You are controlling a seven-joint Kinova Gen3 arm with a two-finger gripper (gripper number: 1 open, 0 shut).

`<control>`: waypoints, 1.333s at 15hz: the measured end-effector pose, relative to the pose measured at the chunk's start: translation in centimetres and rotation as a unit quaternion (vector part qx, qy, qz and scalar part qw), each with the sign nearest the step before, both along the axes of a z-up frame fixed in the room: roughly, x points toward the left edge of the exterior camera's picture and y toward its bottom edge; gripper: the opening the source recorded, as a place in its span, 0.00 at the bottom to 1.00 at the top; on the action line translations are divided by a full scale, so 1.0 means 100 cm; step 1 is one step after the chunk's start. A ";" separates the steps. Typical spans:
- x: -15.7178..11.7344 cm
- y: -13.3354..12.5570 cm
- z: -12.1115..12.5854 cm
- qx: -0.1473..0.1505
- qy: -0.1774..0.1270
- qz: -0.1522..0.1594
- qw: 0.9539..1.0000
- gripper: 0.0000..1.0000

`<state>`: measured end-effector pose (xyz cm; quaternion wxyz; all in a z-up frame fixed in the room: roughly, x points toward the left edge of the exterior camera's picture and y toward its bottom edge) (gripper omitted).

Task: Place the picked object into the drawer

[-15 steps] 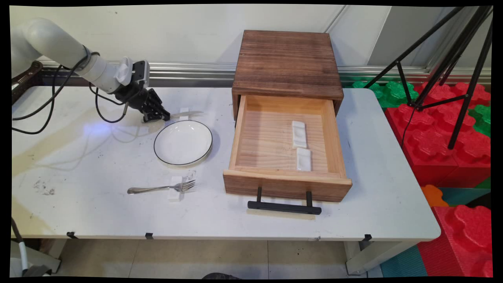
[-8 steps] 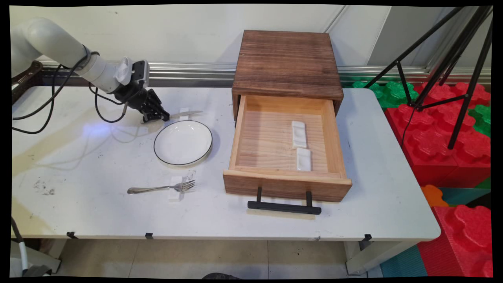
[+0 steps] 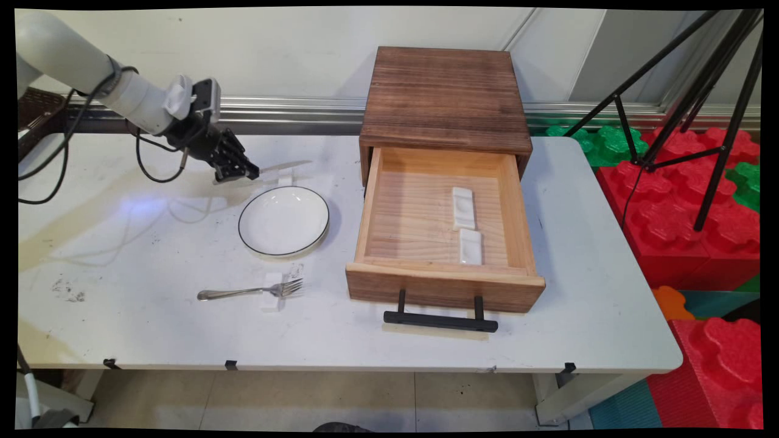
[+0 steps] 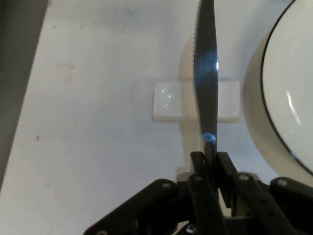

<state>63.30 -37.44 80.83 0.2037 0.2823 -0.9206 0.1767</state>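
My black gripper [image 3: 248,174] [image 4: 210,159] is shut on the handle of a table knife [image 3: 283,165] [image 4: 206,73]. The knife hangs just above the table at the back left, its blade pointing right toward the drawer box. Under the blade lies a small white rest [image 3: 285,178] [image 4: 166,102], which the knife does not touch. A white plate with a dark rim [image 3: 283,220] [image 4: 288,98] sits just in front of the knife. Nearer the front edge a fork [image 3: 249,292] lies with its tines on a second white rest [image 3: 271,298].
A wooden box [image 3: 444,97] stands at the back with its drawer [image 3: 444,277] pulled open toward the front; two white rests [image 3: 466,225] lie inside it. Black cables hang from the arm at the left. A tripod [image 3: 688,91] and foam blocks [image 3: 700,201] stand off the table's right.
The gripper has risen and drawn slightly left with the knife. The blade has come up off the white rest, which stays on the table.
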 end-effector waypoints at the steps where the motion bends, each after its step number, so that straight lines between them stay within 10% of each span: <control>1: -0.001 0.003 0.007 -0.003 0.004 0.002 1.000 0.00; 20: -0.090 0.012 0.142 -0.089 0.114 -0.050 0.988 0.00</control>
